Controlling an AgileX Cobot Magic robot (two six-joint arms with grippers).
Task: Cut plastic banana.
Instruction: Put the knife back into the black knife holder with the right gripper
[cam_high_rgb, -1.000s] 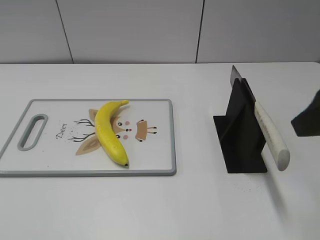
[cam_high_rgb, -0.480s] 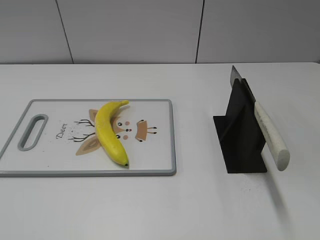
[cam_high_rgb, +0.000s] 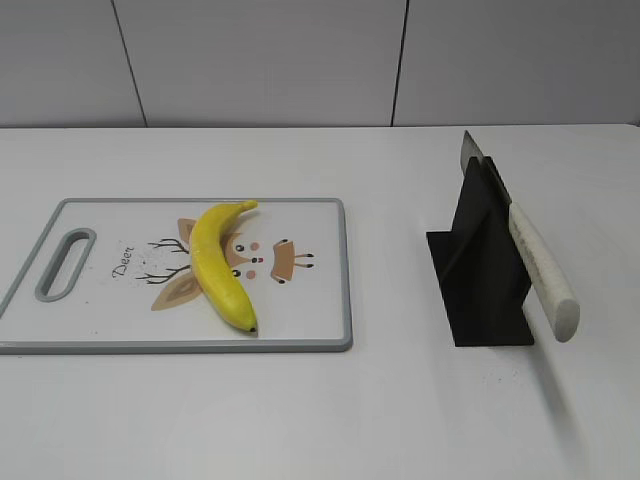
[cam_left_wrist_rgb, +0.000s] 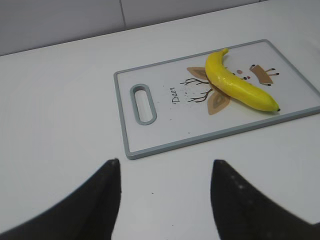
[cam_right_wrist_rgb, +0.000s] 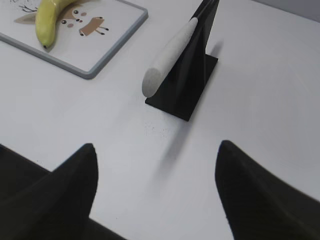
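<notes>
yellow and glossy, the plastic banana (cam_high_rgb: 222, 265) lies whole on the cutting board (cam_high_rgb: 320, 290), curved across the printed deer, stem toward the far edge and dark tip toward the near edge. the board sits on the white table (cam_high_rgb: 300, 420), its handle slot at the left end.

well apart to the right, the knife (cam_high_rgb: 540, 270) leans in a black stand (cam_high_rgb: 480, 290), blade tucked into the stand and the pale handle sticking out toward the near right.

neither arm touches anything. the left gripper (cam_left_wrist_rgb: 165, 170) hovers over bare table short of the board's handle end, jaws spread with nothing between them. the right gripper (cam_right_wrist_rgb: 155, 160) hangs over the table just short of the knife handle, jaws also wide apart and empty.

this looks like the very start: no cut is made and the knife is not yet picked up. the next move likely calls for the right gripper to line up with the slanted handle and close around it, then draw the knife out along the stand's slot. the left one could steady the banana.
</notes>
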